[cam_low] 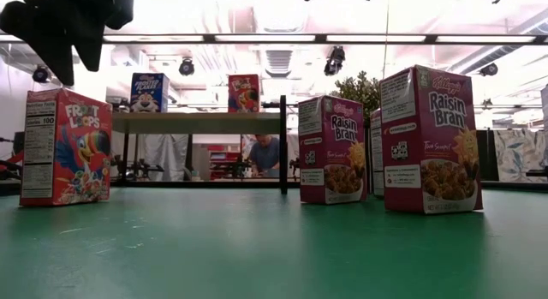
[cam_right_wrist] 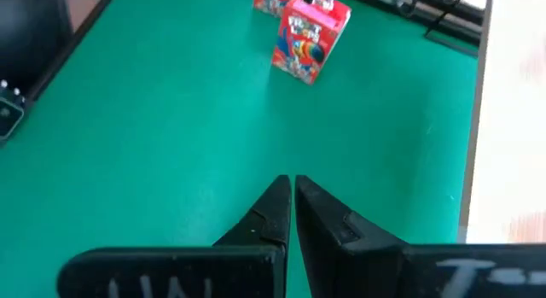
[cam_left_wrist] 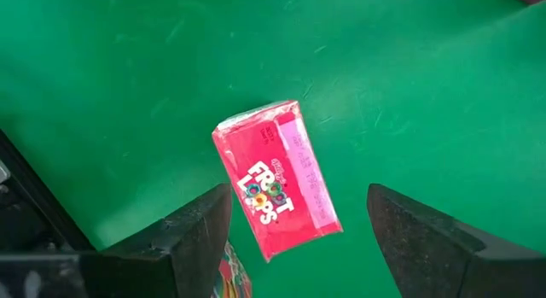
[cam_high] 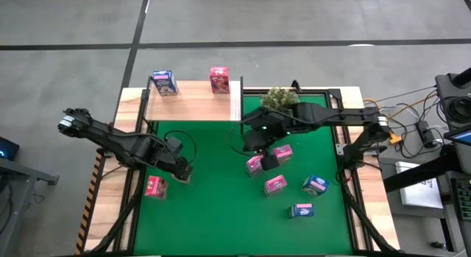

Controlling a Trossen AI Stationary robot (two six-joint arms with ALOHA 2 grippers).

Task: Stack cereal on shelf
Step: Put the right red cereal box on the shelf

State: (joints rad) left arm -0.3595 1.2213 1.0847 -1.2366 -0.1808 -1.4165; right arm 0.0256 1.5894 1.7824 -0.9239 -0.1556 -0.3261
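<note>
A pink Froot Loops cereal box stands upright on the green mat near its left edge. My left gripper hangs open above and just right of that box, touching nothing. My right gripper is shut and empty above the mat's middle, beside two pink Raisin Bran boxes. Another pink box and two blue ones stand nearer on the mat. The pale wood shelf carries a blue box and a pink box.
A small potted green plant stands at the mat's far edge, right of the shelf. In the low view two Raisin Bran boxes stand close to the camera. The shelf's black upright marks its right end. A person sits far behind the table.
</note>
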